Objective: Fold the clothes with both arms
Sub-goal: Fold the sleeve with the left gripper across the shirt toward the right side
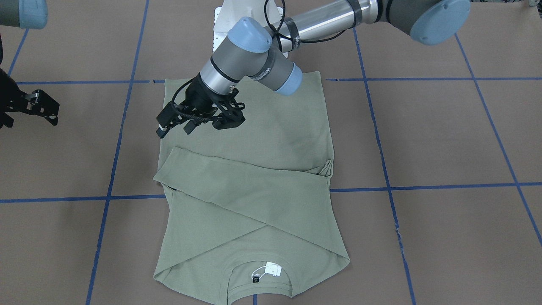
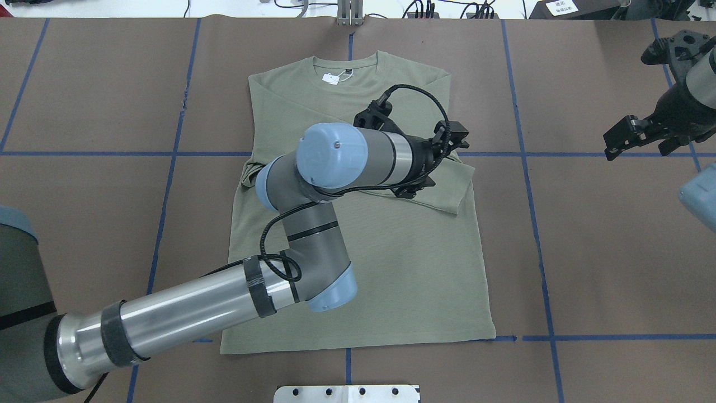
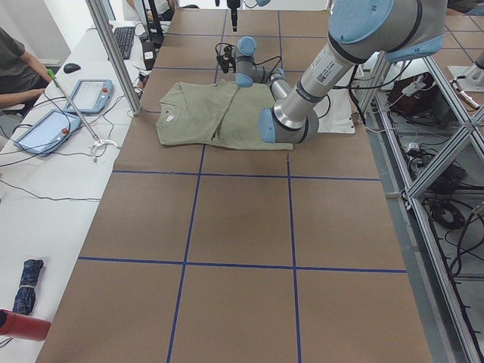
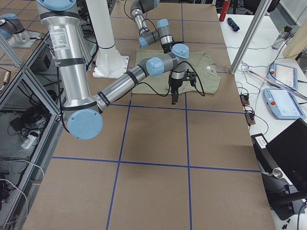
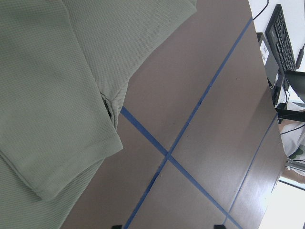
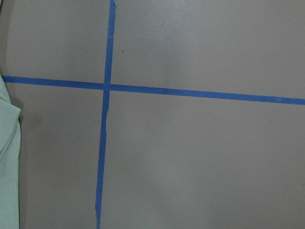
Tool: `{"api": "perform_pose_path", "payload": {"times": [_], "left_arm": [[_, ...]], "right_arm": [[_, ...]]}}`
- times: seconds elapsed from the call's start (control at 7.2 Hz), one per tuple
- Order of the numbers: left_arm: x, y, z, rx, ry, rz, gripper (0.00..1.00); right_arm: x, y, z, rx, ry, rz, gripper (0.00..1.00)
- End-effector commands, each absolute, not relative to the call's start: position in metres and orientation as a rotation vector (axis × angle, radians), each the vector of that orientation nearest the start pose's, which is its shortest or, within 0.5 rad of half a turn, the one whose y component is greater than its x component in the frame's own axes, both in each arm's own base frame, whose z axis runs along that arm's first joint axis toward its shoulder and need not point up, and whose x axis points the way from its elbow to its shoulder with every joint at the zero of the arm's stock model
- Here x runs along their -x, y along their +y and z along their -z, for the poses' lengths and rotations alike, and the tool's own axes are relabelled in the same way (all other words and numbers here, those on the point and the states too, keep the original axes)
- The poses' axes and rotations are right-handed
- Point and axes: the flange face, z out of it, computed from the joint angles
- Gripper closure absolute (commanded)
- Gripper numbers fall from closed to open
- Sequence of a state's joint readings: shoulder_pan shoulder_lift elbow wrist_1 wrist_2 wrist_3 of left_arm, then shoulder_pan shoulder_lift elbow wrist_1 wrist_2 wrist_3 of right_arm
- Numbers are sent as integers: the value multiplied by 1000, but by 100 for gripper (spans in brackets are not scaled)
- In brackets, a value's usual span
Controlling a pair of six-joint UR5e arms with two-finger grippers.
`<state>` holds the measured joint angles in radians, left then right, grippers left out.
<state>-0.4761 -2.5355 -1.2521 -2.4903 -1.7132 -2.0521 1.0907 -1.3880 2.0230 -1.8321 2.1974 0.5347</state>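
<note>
The sage-green shirt [image 1: 275, 203] lies flat on the brown table, both sleeves folded across the chest, with a white tag [image 1: 271, 269] at the neck. It also shows in the overhead view [image 2: 403, 268]. My left arm reaches across the shirt. Its gripper [image 1: 174, 127] is open and empty, hovering over the shirt's edge near the end of a folded sleeve [image 2: 453, 196]. In the left wrist view the sleeve cuff [image 5: 71, 162] lies below, with the two fingertips apart at the bottom edge. My right gripper [image 2: 618, 140] looks open and empty, off to the side over bare table, also in the front view [image 1: 42, 108].
Blue tape lines [image 2: 528, 154] grid the brown table. The white base pedestal [image 2: 347, 393] stands at the robot's edge. Beyond the far edge, a side table holds tablets [image 3: 91, 94] and cables. The shirt's edge [image 6: 7, 157] shows at the left of the right wrist view.
</note>
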Motion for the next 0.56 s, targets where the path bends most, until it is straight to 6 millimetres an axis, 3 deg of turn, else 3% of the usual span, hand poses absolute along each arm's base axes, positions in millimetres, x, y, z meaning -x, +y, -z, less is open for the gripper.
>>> {"api": "perform_pose_path", "payload": {"times": [0.0, 0.14, 0.28, 0.42], "left_arm": [[-565, -466, -116, 110, 1565, 570, 0], [-529, -489, -133, 106, 1518, 572, 0], [-489, -483, -155, 49, 1466, 499, 0], [-451, -460, -165, -6, 1402, 442, 0]], "right_arm": [[174, -492, -377, -53, -761, 84, 0], [178, -489, -376, -46, -768, 73, 0], [192, -481, -369, -27, -779, 54, 0], [210, -470, -362, -30, -812, 40, 0]]}}
